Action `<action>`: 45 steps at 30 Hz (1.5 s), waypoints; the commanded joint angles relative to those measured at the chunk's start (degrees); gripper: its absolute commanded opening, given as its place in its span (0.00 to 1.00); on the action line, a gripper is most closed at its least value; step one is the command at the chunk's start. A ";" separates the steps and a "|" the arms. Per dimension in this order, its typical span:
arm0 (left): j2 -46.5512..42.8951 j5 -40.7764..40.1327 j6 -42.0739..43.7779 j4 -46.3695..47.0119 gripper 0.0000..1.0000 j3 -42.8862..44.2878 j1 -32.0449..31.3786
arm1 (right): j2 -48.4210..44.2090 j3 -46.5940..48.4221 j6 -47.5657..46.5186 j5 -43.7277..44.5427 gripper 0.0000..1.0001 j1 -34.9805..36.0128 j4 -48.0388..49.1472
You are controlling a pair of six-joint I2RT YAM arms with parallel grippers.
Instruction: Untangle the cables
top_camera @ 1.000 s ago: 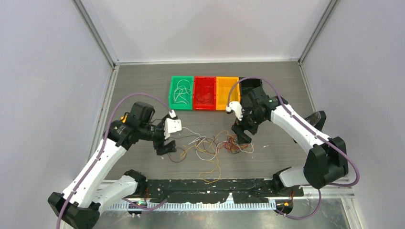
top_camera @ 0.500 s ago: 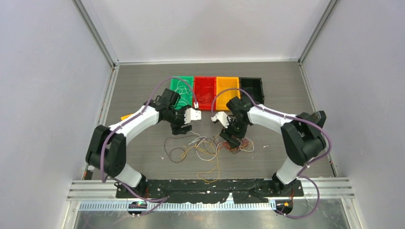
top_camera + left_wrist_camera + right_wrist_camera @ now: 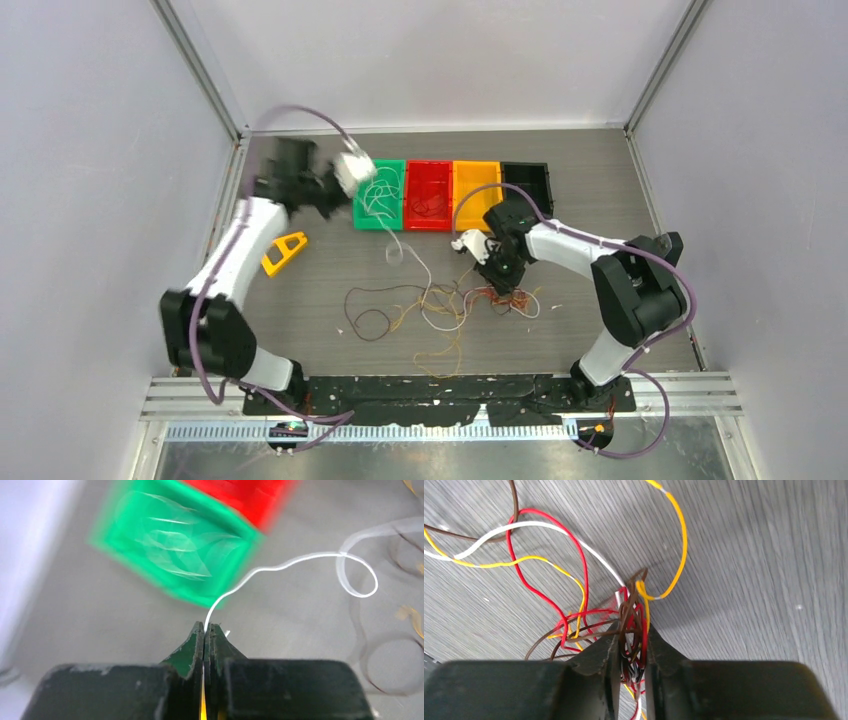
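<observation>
Left wrist view: left gripper [image 3: 205,626], jaws pressed together on one thin whitish wire [image 3: 300,557] beside green plastic bin [image 3: 150,575]. Right gripper [image 3: 630,637] pinches knotted red-brown-yellow cable tangle [image 3: 633,612] on grey table [image 3: 749,555]. Risk: the strand snags, dragging the tangle or slipping free.

Left arm [image 3: 236,255] outstretched (jaws pinched), right arm [image 3: 562,245] bent.
</observation>
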 commanded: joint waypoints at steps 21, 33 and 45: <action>-25.98 23.87 8.82 -31.05 0.00 11.97 32.05 | -7.61 -4.22 -8.40 1.37 0.06 -11.12 -6.84; -25.71 15.16 23.25 -28.97 0.71 -8.82 21.56 | -7.08 -1.24 -7.43 -4.24 0.05 -11.06 -10.38; -9.78 6.98 -24.39 12.09 0.67 -16.29 -28.14 | -5.88 -0.42 -7.39 -5.66 0.05 -11.06 -11.56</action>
